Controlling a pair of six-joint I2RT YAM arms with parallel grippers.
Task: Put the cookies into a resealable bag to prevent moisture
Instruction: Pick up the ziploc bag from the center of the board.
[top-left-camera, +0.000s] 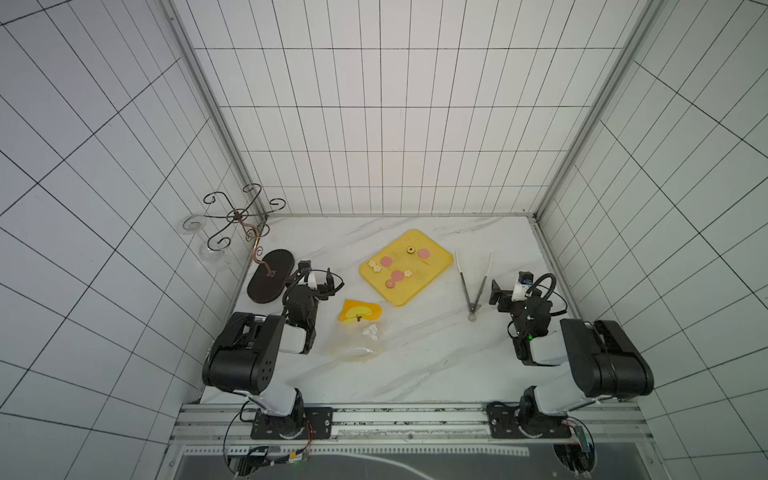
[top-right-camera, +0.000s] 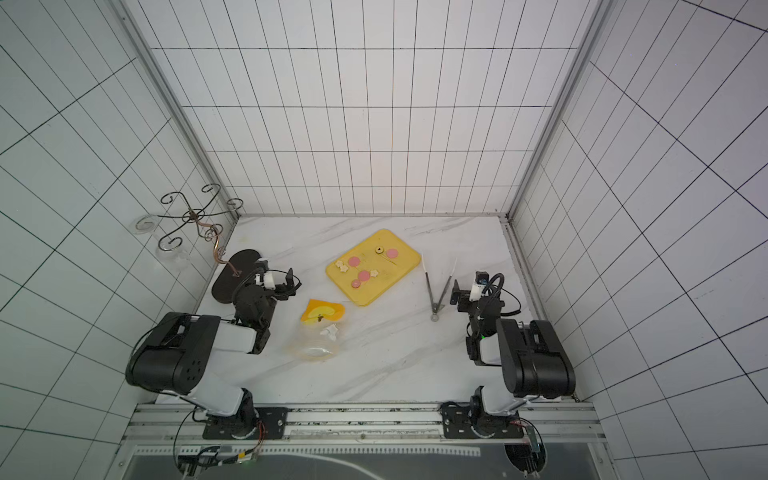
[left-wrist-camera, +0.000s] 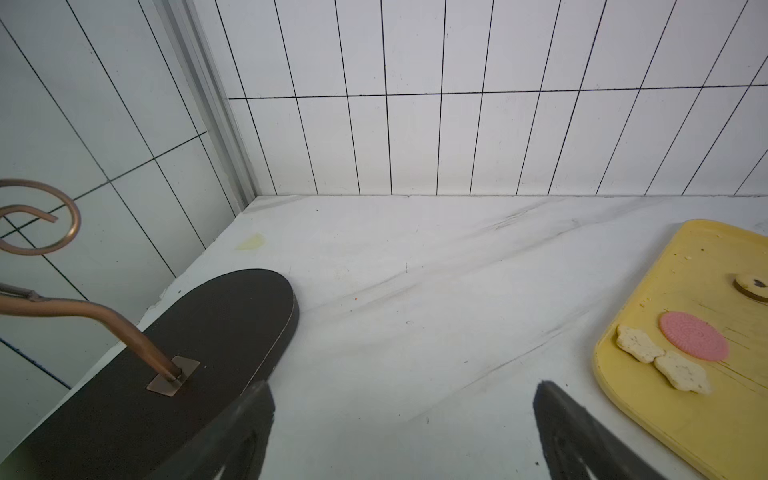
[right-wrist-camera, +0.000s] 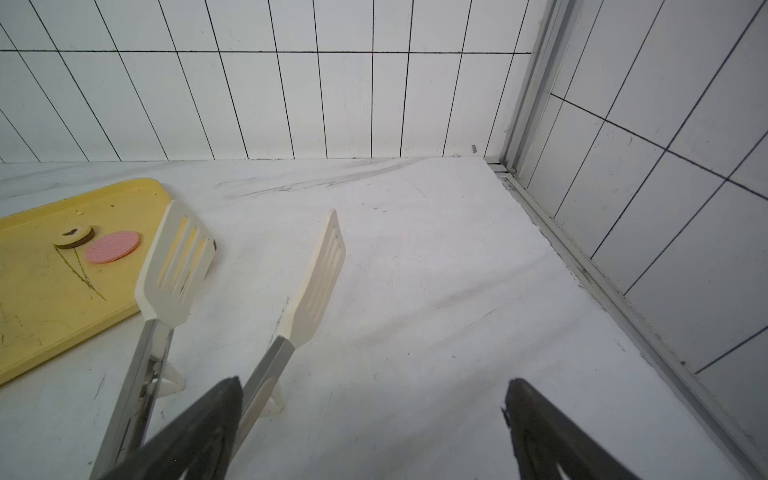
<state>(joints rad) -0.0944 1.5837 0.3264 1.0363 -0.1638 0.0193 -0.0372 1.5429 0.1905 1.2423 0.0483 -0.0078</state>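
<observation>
Several cookies lie on the yellow tray (top-left-camera: 434, 276): pink discs (top-left-camera: 387, 261), cream stars (top-left-camera: 377, 269) and a dark round one (top-left-camera: 410, 249). The clear resealable bag (top-left-camera: 356, 332) with an orange patch lies flat on the table, nearer than the tray; small white pieces show in it. My left gripper (top-left-camera: 318, 271) is open and empty, left of the bag, beside the dark stand base. The left wrist view shows its jaws (left-wrist-camera: 403, 388) wide apart over bare marble, with two stars (left-wrist-camera: 681, 372) close by. My right gripper (top-left-camera: 511, 284) is open just right of the tongs.
Tongs (top-left-camera: 473, 282) with cream paddles (right-wrist-camera: 174, 266) lie between the tray and my right gripper (right-wrist-camera: 374, 382). A wire hook stand (top-left-camera: 237, 216) on a dark oval base (left-wrist-camera: 208, 324) fills the back left corner, with a glass (top-left-camera: 193, 224) hanging on it. Tiled walls close three sides.
</observation>
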